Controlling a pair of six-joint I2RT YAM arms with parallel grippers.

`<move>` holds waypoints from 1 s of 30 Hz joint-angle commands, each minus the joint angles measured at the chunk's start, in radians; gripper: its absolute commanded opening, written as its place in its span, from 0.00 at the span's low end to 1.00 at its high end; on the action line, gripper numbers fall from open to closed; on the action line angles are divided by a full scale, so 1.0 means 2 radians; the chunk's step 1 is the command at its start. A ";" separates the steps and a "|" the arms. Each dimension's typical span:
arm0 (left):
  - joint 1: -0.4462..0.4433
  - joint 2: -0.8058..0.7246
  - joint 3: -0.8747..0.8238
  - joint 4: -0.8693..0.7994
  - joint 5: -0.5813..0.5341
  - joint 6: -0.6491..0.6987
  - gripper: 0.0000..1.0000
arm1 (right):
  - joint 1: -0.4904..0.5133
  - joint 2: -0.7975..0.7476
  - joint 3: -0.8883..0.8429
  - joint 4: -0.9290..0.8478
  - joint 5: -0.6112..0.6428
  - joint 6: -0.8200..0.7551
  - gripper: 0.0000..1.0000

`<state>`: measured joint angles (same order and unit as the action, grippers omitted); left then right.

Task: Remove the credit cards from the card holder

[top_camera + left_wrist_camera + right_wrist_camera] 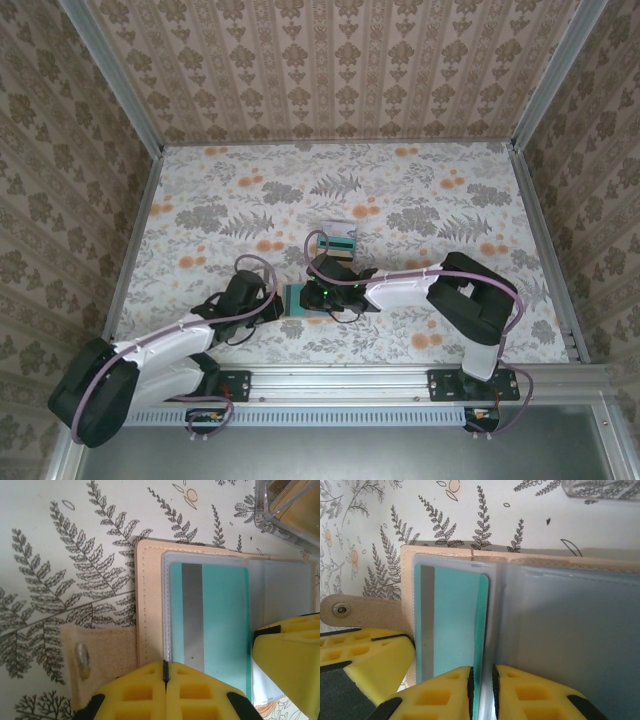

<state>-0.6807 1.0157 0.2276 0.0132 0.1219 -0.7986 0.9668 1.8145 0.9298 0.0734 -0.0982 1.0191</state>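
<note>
Under the right gripper's [481, 674] nearly closed jaws lies the teal credit card's [452, 625] long edge, not yet pinched. Its long axis runs straight away from them into the open card holder [570, 560], whose near edge the left gripper [165, 669], jaws shut, presses.

L arm [160, 352] lies low, running from its base at bottom-left diag. up-right toward the centre. L tool [283, 306] pts right; its yellow fingers [145, 695] are pressed flush together, no gap. R arm [470, 300] stands elbow-up at right, white forearm reaching left. R tool [313, 300] pts left, tip just beside L tool's. R fingers [440, 695] are nearly closed, w/ a slim slot btwn them above the card holder [570, 630].
</note>
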 commanded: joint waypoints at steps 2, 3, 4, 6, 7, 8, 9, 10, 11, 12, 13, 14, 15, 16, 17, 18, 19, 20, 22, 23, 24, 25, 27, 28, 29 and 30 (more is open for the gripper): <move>-0.020 -0.013 -0.018 -0.044 -0.032 -0.032 0.02 | 0.004 -0.021 0.013 -0.050 0.017 -0.017 0.22; -0.023 -0.015 -0.020 -0.045 -0.036 -0.034 0.02 | 0.004 -0.021 0.013 -0.052 0.018 -0.018 0.22; -0.026 -0.017 -0.020 -0.046 -0.039 -0.036 0.02 | 0.004 -0.020 0.012 -0.051 0.018 -0.017 0.22; -0.027 -0.018 -0.020 -0.047 -0.042 -0.036 0.02 | 0.004 -0.017 0.010 -0.047 0.014 -0.014 0.22; -0.028 -0.018 -0.020 -0.048 -0.043 -0.036 0.02 | 0.004 -0.015 0.007 -0.041 0.011 -0.012 0.21; -0.029 -0.017 -0.018 -0.046 -0.043 -0.034 0.02 | 0.004 -0.014 0.003 -0.032 0.007 -0.010 0.21; -0.028 -0.016 -0.018 -0.047 -0.043 -0.034 0.02 | 0.004 -0.013 0.001 -0.027 0.006 -0.008 0.21; -0.029 -0.015 -0.017 -0.047 -0.043 -0.033 0.02 | 0.004 -0.011 0.001 -0.023 0.003 -0.007 0.21; -0.029 -0.014 -0.017 -0.045 -0.044 -0.032 0.02 | 0.004 -0.011 0.001 -0.018 0.000 -0.008 0.21; -0.029 -0.011 -0.017 -0.044 -0.044 -0.032 0.02 | 0.004 -0.010 0.001 -0.013 -0.003 -0.007 0.20; -0.029 -0.009 -0.016 -0.043 -0.044 -0.031 0.02 | 0.004 -0.008 0.002 -0.009 -0.007 -0.008 0.20; -0.029 -0.007 -0.016 -0.042 -0.043 -0.030 0.02 | 0.004 -0.005 0.004 -0.006 -0.011 -0.007 0.20; -0.029 -0.004 -0.016 -0.041 -0.043 -0.030 0.02 | 0.004 -0.003 0.006 -0.005 -0.014 -0.007 0.20; -0.029 -0.002 -0.016 -0.039 -0.042 -0.030 0.02 | 0.004 0.000 0.006 -0.001 -0.017 -0.006 0.20; -0.030 0.000 -0.017 -0.036 -0.041 -0.030 0.02 | 0.004 0.002 0.007 0.003 -0.021 -0.004 0.19; -0.030 0.001 -0.017 -0.035 -0.041 -0.030 0.02 | 0.004 0.005 0.007 0.005 -0.023 -0.004 0.19; -0.030 0.003 -0.016 -0.034 -0.041 -0.030 0.02 | 0.004 0.006 0.009 0.005 -0.024 -0.004 0.19; -0.031 0.004 -0.016 -0.034 -0.041 -0.030 0.02 | 0.004 0.008 0.010 0.002 -0.025 -0.004 0.19; -0.031 0.005 -0.015 -0.034 -0.041 -0.030 0.02 | 0.005 0.010 0.014 -0.011 -0.019 -0.005 0.19; -0.031 0.004 -0.015 -0.034 -0.041 -0.029 0.02 | 0.004 0.010 0.015 -0.016 -0.015 -0.005 0.19; -0.032 0.004 -0.015 -0.035 -0.041 -0.029 0.02 | 0.004 0.010 0.013 -0.016 -0.013 -0.004 0.19; -0.032 0.003 -0.015 -0.036 -0.042 -0.029 0.02 | 0.004 0.008 0.012 -0.019 -0.008 -0.003 0.19; -0.032 0.002 -0.015 -0.037 -0.043 -0.029 0.02 | 0.004 0.004 0.011 -0.025 -0.003 -0.004 0.19; -0.032 0.002 -0.015 -0.037 -0.043 -0.029 0.02 | 0.004 0.004 0.011 -0.028 -0.001 -0.005 0.19; -0.032 0.002 -0.015 -0.037 -0.043 -0.029 0.02 | 0.004 0.004 0.013 -0.031 -0.001 -0.006 0.19; -0.032 0.002 -0.015 -0.037 -0.043 -0.029 0.02 | 0.004 0.006 0.014 -0.031 -0.004 -0.007 0.19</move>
<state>-0.7391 1.0000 0.2157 0.0132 0.0555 -0.8467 0.9695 1.8153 0.9352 0.0586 -0.1173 1.0023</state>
